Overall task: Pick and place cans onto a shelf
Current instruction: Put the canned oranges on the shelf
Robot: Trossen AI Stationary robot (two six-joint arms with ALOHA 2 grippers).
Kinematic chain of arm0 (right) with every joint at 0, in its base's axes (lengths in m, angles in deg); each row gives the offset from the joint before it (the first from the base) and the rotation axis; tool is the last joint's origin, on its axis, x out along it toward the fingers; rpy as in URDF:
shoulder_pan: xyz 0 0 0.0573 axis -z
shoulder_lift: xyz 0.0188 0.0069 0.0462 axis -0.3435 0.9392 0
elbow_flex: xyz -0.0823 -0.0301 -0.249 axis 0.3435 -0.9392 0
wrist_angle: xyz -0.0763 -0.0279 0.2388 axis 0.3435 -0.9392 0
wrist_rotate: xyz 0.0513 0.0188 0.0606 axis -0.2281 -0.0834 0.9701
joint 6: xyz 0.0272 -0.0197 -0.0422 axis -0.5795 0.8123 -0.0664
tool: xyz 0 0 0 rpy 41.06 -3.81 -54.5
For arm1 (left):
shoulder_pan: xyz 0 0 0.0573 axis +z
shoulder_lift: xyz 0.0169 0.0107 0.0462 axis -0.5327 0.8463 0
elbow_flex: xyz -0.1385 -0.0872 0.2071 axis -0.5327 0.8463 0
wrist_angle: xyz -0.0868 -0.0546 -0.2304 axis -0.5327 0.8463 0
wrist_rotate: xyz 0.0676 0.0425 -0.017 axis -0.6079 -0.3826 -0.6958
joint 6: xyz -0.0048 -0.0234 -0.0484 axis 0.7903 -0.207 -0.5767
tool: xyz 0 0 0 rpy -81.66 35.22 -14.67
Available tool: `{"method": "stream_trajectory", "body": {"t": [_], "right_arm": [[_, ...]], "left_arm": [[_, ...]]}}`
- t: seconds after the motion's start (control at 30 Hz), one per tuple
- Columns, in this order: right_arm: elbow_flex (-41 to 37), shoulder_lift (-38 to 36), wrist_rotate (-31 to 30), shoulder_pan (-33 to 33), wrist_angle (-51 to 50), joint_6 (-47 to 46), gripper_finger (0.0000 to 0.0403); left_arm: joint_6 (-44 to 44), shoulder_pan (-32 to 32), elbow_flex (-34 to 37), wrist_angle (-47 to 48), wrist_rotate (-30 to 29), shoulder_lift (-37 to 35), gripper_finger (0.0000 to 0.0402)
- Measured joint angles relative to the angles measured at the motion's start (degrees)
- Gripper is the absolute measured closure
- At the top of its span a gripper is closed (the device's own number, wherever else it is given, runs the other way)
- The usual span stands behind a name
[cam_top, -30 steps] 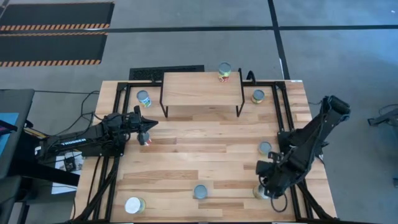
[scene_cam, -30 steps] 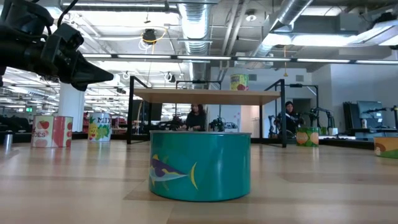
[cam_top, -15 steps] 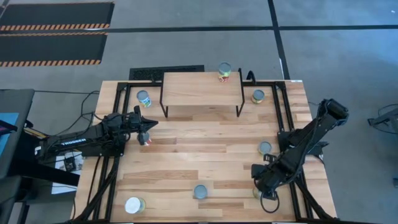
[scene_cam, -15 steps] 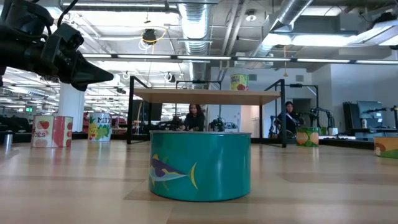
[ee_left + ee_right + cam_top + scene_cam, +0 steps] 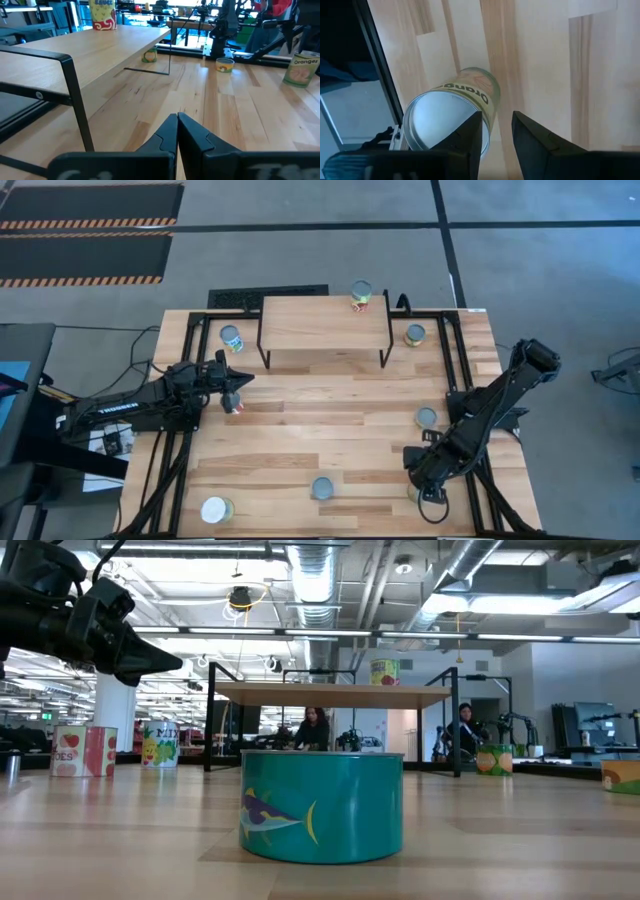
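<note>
The shelf [image 5: 325, 325] stands at the table's far middle, with one can [image 5: 361, 293] on its far right corner. Other cans stand on the tabletop: [image 5: 231, 337], [image 5: 414, 334], [image 5: 426, 417], [image 5: 322, 488], [image 5: 216, 510]. My right gripper [image 5: 496, 120] points steeply down, open, over an orange-labelled can [image 5: 470, 95] with a silvery top at the near right [image 5: 411, 493]. One finger [image 5: 465, 135] stands in front of that can's top and the other [image 5: 535, 137] beside it. My left gripper [image 5: 177, 119] is shut, held level at the table's left [image 5: 236, 385].
A red can [image 5: 233, 406] stands just below my left gripper. A teal can [image 5: 320, 805] fills the middle of the low view. Black frame rails [image 5: 455, 370] run along the table's sides. People sit in the room beyond the table.
My right gripper has shifted a little toward the table's near edge and down over the near-right can, rolling its wrist somewhat. It has since held still, with its fingers as wide apart as before.
</note>
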Motion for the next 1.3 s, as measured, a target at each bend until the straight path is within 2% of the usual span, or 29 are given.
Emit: {"method": "stream_trajectory", "body": {"t": [0.27, 0.6, 1.13, 1.3], "right_arm": [[0.0, 0.0, 1.3, -0.1, 0.7, 0.0, 0.0269], [0.0, 0.2, 1.3, 0.6, 1.3, 4.3, 0.0286], [0.0, 0.1, 3.2, 1.8, 2.6, 6.8, 0.0287], [-2.1, 0.2, 4.2, 1.8, 3.8, 6.6, 0.0287]], "left_arm": [[-0.1, 0.0, 0.0, 0.0, 0.0, 0.0, 0.0401], [-0.2, 0.0, 0.0, 0.0, 0.0, 0.0, 0.0401], [-0.1, 0.0, 0.0, 0.0, 0.0, 0.0, 0.0401], [-0.1, 0.0, 0.0, 0.0, 0.0, 0.0, 0.0401]]}}
